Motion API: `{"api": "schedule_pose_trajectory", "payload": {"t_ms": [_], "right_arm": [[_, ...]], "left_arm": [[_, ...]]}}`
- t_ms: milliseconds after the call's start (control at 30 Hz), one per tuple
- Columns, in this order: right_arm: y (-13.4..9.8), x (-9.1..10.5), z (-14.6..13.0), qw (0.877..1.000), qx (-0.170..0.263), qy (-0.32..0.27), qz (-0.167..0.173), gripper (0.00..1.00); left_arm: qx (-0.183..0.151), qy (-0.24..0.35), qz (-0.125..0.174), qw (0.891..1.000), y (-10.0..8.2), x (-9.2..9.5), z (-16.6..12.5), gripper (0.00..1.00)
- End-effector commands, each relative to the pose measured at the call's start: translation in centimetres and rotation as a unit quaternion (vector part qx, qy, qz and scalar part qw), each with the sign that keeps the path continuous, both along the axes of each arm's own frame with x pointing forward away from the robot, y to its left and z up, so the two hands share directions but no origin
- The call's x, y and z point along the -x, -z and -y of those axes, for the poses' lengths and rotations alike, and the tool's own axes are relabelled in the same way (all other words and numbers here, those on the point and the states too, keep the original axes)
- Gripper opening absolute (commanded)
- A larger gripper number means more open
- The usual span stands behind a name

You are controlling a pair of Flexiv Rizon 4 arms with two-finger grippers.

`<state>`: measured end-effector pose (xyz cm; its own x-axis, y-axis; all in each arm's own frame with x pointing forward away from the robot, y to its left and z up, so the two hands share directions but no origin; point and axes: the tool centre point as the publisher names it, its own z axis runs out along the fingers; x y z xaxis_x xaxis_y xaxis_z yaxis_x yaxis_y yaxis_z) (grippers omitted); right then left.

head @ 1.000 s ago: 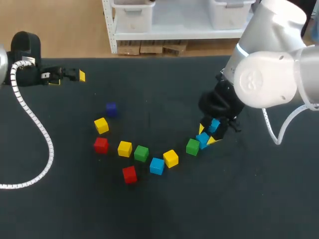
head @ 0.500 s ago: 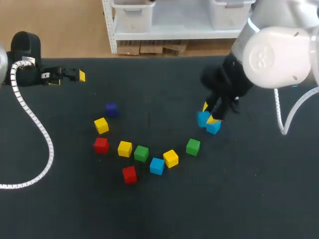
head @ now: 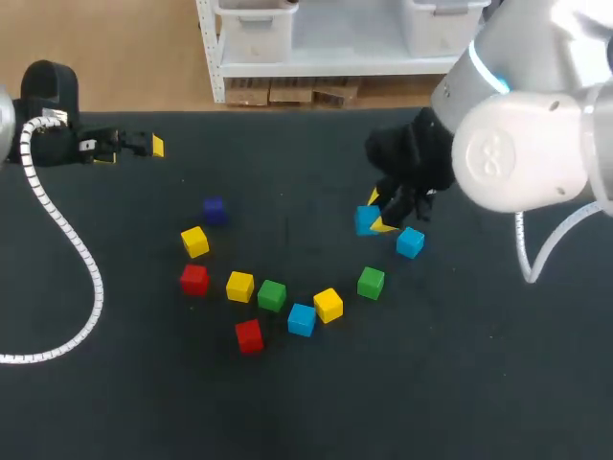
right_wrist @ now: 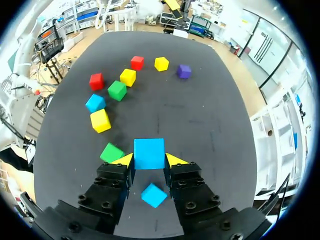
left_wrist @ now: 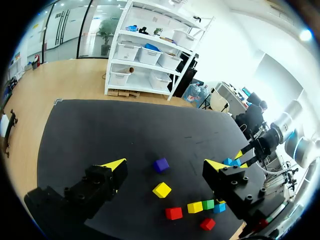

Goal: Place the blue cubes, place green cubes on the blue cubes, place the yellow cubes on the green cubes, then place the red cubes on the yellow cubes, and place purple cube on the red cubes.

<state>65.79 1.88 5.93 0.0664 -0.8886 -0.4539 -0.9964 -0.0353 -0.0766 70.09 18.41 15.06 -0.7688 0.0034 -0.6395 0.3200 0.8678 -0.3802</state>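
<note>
right end effector clamped on blue cube, above surface; second blue cube on the table to its right. left end effector fingers apart.

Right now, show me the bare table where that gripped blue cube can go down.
Bare: the middle stretch between the purple cube and the held blue cube; also the whole near strip in front of the nearest red cube. Crowded: the arc from the yellow cube round to the green cube.
</note>
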Motion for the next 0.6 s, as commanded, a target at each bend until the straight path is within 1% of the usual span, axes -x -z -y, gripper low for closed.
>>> {"api": "schedule_pose_trajectory", "payload": {"t_ms": [33, 233, 433, 600], "right_arm": [[0.7, -1.0, -1.6, 1.000, -0.001, 0.001, -0.006, 0.00], [1.7, -1.6, -3.3, 1.000, -0.002, 0.003, -0.016, 0.00], [3.1, -2.1, -4.5, 1.000, 0.013, 0.006, -0.026, 0.00], [4.1, -2.5, -5.3, 0.999, 0.015, 0.016, -0.034, 0.00]], "left_arm": [[0.001, 0.000, 0.000, 1.000, 0.0, 0.0, 0.0, 1.00], [0.001, 0.000, 0.000, 1.000, 0.0, 0.0, 0.0, 1.00], [0.001, 0.000, 0.000, 1.000, 0.0, 0.0, 0.0, 1.00], [0.001, 0.000, 0.000, 1.000, 0.0, 0.0, 0.0, 1.00]]}}
